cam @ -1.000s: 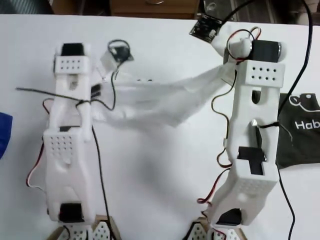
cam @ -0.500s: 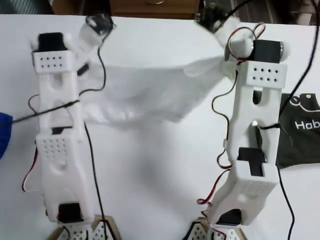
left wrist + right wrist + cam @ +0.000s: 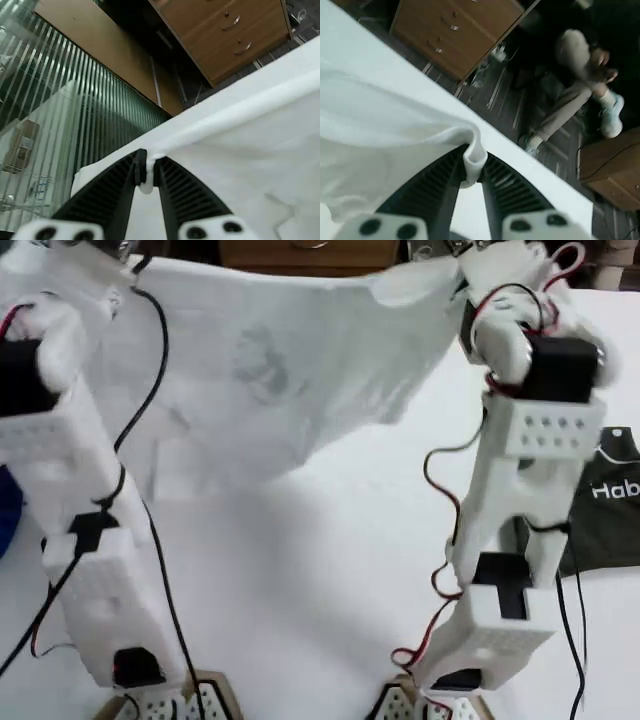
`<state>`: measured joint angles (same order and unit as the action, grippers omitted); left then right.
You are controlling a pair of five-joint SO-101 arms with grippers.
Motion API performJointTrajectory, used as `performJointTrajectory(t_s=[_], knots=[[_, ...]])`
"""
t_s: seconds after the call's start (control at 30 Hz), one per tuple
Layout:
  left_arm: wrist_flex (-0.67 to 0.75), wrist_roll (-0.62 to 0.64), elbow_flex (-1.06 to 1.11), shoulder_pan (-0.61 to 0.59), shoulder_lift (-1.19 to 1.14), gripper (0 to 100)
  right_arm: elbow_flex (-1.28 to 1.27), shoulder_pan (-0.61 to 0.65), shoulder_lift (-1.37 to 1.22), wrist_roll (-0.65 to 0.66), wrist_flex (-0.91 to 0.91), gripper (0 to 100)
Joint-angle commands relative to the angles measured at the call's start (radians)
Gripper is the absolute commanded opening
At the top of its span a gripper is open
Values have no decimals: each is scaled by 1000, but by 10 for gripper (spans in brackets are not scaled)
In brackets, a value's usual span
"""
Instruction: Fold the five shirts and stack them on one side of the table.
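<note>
The left gripper (image 3: 148,172) is clamped on one corner of the white shirt (image 3: 270,370), and the right gripper (image 3: 473,169) on another. The shirt is held stretched between them over the far table (image 3: 320,580). A black shirt (image 3: 605,515) is laid at the right edge.

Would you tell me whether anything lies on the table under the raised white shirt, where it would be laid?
Nothing visible does on the table under the white shirt; the black shirt lies aside at the table's edge.
</note>
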<state>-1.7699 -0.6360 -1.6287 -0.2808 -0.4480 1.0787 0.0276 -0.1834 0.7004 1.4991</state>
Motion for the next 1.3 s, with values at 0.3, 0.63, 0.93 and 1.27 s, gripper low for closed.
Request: performJointTrajectory(t_s=[0.3,0.63,0.93,1.27], knots=[[-15,15,-27,-18,206,20,267,2,165,-8,-65,21],[-18,115,39,-14,278,20,273,61,289,-29,-71,21],[-17,112,282,-12,342,20,272,90,366,-31,-133,20],[-17,112,464,-18,448,20,272,96,375,-34,-127,20]])
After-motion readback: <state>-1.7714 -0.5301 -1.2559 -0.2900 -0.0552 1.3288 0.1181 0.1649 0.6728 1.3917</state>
